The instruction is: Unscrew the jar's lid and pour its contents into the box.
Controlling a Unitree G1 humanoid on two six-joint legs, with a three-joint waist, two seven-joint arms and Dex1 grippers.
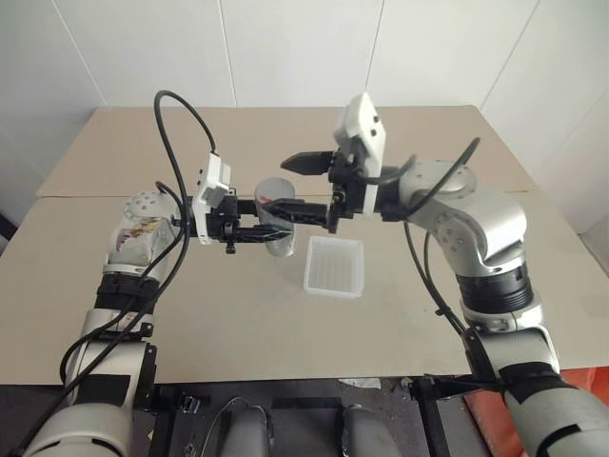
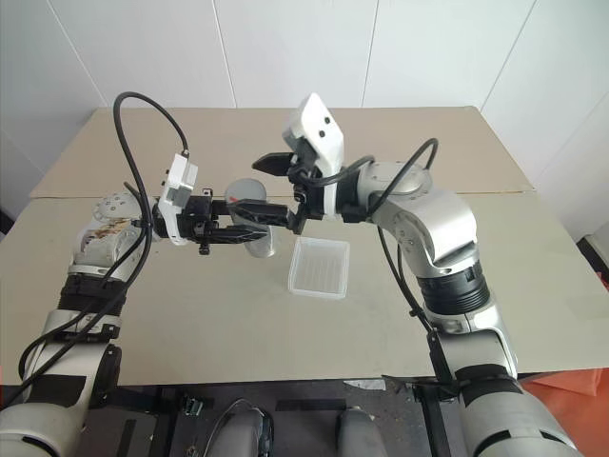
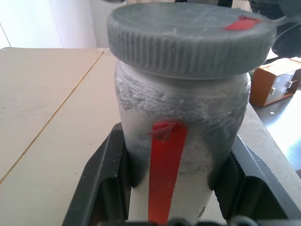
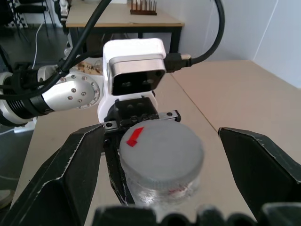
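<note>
Gripped low between the left gripper's (image 3: pixel 164 207) closed black fingers, the frosted jar (image 3: pixel 181 117) with red strip fills centre frame, grey ribbed lid (image 3: pixel 188 40) on. Right wrist view: right gripper (image 4: pixel 162 174) spread around lid, centre. Head view: box (image 1: pixel 335 266) centre.

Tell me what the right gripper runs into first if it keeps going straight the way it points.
Most likely the lid. The right gripper is open, its fingers either side of the lid, which is still on the jar held by the left gripper. How near it is cannot be told.
</note>
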